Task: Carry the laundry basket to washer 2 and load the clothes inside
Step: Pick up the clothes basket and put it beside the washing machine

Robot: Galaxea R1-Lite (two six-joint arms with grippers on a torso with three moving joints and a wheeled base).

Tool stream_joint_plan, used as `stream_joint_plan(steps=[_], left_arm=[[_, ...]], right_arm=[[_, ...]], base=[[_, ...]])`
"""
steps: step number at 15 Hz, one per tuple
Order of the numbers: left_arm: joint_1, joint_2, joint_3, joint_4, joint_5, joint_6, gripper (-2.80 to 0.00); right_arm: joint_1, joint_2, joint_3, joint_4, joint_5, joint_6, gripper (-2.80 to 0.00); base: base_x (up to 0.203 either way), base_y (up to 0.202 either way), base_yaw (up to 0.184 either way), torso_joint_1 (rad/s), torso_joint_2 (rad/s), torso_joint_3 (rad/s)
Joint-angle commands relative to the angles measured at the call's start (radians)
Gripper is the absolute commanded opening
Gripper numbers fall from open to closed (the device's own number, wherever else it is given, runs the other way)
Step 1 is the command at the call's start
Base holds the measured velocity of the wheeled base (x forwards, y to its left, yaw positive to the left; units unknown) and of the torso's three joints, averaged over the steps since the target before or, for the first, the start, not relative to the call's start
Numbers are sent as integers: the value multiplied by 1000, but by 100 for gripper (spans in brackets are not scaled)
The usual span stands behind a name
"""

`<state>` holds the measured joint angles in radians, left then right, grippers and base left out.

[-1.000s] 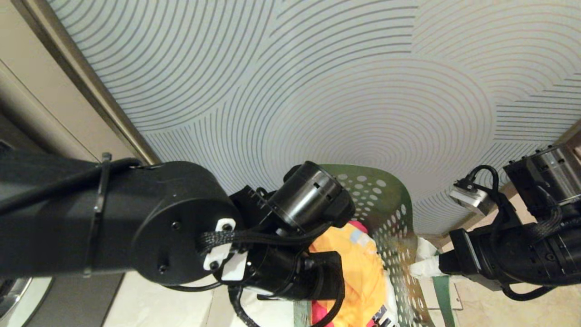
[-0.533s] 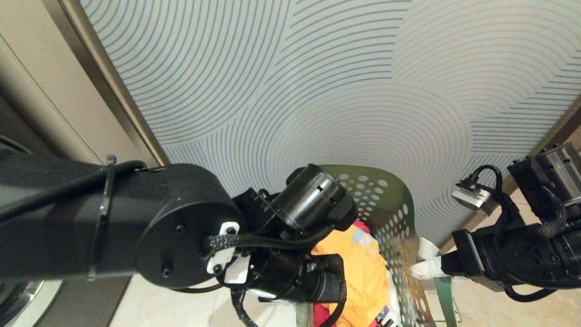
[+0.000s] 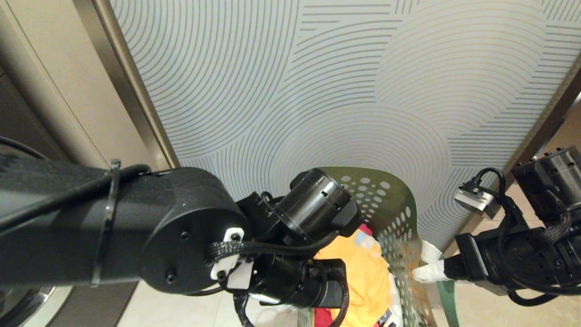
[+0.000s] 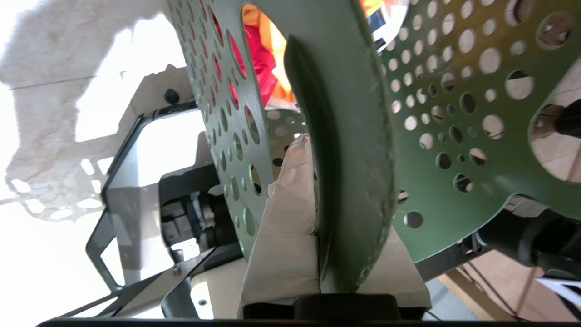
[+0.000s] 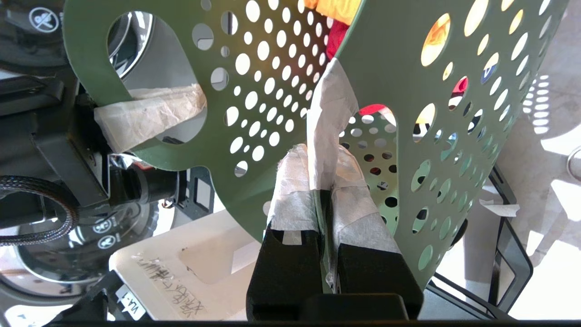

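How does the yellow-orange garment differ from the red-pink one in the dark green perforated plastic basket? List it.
The yellow-orange garment shows a broad crumpled surface; the red-pink garment shows only small patches. The yellow-orange one lies on top, the red-pink one under it. Both sit inside the basket.
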<state>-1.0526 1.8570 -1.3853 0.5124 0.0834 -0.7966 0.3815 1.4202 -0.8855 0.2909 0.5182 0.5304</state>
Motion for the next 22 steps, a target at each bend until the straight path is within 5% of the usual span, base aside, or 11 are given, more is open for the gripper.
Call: stream_joint_plan(steps=[1,22], left_arm=[[0,4,0,14,1,-4,-280],[-9,5,3,21,1,-6,-280]], right_arm=[[0,2,0,2,3,2,-280],[-1,-24,73,-4,-10,-9,-280]], base=[[0,0,0,3,2,207],[0,-1,21,2,0,36]])
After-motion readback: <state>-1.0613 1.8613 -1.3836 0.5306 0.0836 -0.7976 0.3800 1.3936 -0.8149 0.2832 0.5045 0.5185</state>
